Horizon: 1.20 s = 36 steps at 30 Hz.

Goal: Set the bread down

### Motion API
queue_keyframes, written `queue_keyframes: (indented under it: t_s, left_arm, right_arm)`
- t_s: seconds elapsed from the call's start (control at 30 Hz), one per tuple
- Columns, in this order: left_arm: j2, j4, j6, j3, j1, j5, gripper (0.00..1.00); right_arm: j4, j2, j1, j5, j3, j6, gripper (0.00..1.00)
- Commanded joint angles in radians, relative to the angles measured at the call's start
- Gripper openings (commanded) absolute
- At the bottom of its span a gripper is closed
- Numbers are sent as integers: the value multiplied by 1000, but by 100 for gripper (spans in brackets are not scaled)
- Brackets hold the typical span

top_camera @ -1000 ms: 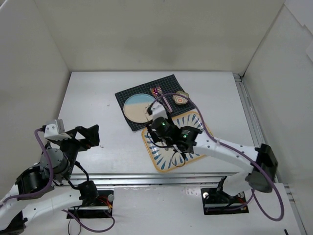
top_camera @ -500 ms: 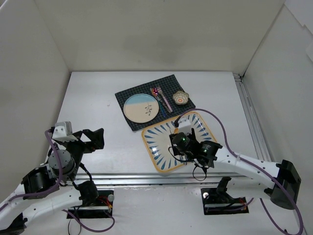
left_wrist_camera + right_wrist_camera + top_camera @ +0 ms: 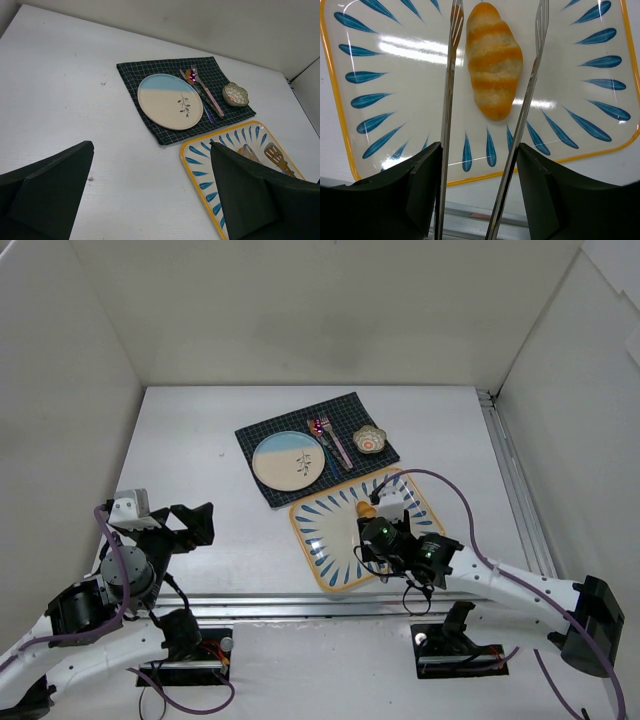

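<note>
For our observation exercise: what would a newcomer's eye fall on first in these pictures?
First, the golden striped bread lying on the blue-petalled, yellow-rimmed tray, with the tongs held in the right gripper straddling it. Farther back, a round blue-and-cream plate sits on a dark checked placemat.

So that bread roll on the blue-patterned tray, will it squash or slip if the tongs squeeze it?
The bread looks puffy and light, so a hard squeeze would probably dent it. Its rounded oblong shape might roll if nudged from one side. The tray is glossy, so it could skid unless the tongs close evenly.
</note>
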Motion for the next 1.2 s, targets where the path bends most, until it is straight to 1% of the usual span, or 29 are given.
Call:
queue_keyframes:
  t_s: [0.0,0.17,0.33,0.67,0.73,0.77,0.8,0.87,0.9,0.93,0.97,1.17]
  left_arm:
    - [10,65,17,4,-6,1,99]
    - [4,65,18,-1,-6,1,99]
    - [-5,62,20,-6,-6,0,100]
    - [-33,65,17,-10,-17,-9,99]
    - [-37,64,17,-15,-17,-8,99]
    - [-40,65,15,-15,-17,-9,99]
    - [-40,65,15,-15,-17,-9,99]
    - [-39,65,15,-15,-17,-9,100]
    - [-37,65,15,-15,-17,-9,99]
    - [-36,68,17,-15,-17,-9,99]
    - [-34,67,17,-15,-17,-9,99]
    - [-22,70,17,-18,-17,-11,99]
  right_arm:
    - [43,9,-9,26,2,38,57]
    - [42,8,-9,25,-6,50,58]
    - [42,38,-11,-10,-4,53,58]
    - [42,55,15,-30,-10,72,59]
    - [42,75,14,-35,-9,69,53]
    - [42,86,17,-38,-6,66,47]
    - [42,90,18,-38,-3,66,44]
    - [42,83,18,-44,-1,66,38]
    - [43,75,18,-43,-3,63,33]
    - [40,68,21,-43,-4,63,31]
    - [42,51,26,-43,-1,60,29]
    - [40,-23,50,-17,34,38,32]
